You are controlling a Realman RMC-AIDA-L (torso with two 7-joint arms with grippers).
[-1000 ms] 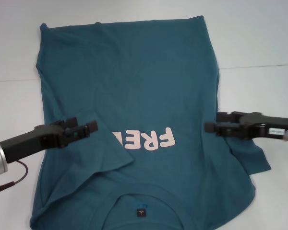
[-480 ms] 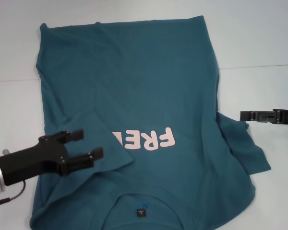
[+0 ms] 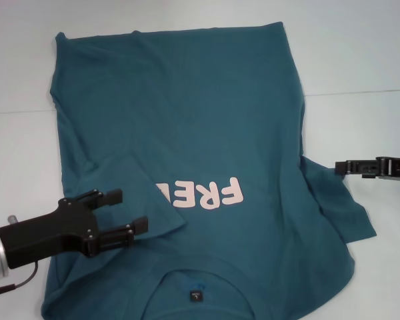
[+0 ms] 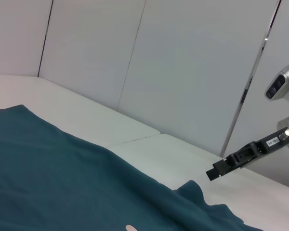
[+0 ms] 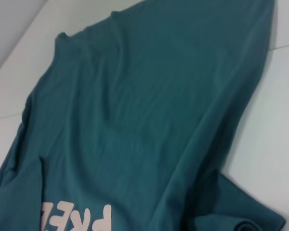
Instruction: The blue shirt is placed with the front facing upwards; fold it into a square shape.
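Observation:
The blue shirt lies flat on the white table, front up, collar and black neck tag nearest me. Its left sleeve is folded inward and covers the end of the pink lettering. Its right sleeve lies spread out sideways. My left gripper hovers open over the folded sleeve, holding nothing. My right gripper is off the shirt's right edge, just above the spread sleeve, and also shows in the left wrist view. The right wrist view shows the shirt and its lettering.
White table surrounds the shirt, with a seam line running across it. White wall panels stand behind the table. A thin cable hangs by my left arm.
My left gripper has drawn back toward me and stayed open over the folded left sleeve. My right gripper has pulled away rightward off the shirt. The shirt has not moved.

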